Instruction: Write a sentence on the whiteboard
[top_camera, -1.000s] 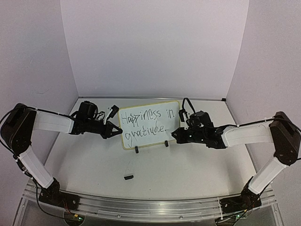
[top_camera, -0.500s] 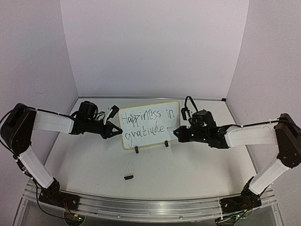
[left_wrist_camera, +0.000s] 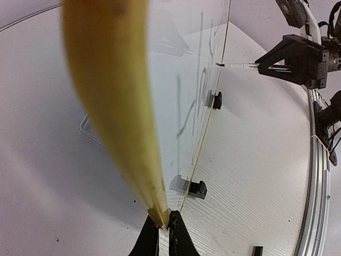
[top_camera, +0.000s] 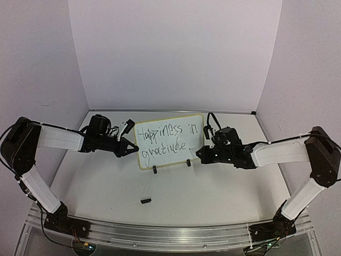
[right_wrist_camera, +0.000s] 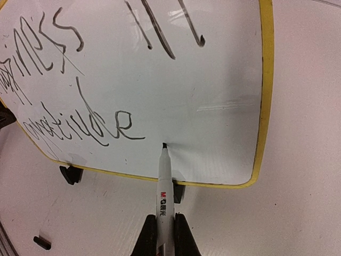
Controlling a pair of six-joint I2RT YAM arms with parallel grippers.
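Observation:
The whiteboard point(top_camera: 173, 157) stands upright on two black clip feet point(top_camera: 155, 170) at mid table. The sentence point(top_camera: 165, 138) reads "Happiness in gratitude" in two black lines. My left gripper point(top_camera: 131, 147) is shut on the board's left yellow rim point(left_wrist_camera: 122, 122). My right gripper point(top_camera: 199, 153) is shut on a white marker point(right_wrist_camera: 164, 186). The marker's black tip point(right_wrist_camera: 164, 145) is at the board face, just right of the last "e" point(right_wrist_camera: 123, 126) of "gratitude".
A small black marker cap point(top_camera: 145, 200) lies on the table in front of the board; it also shows in the right wrist view point(right_wrist_camera: 41, 242). Grey walls close in the back and sides. A metal rail point(top_camera: 160, 234) runs along the near edge.
My right gripper with the marker drew slightly away to the right, then came back left toward the board's lower right. The left arm and the board have not moved.

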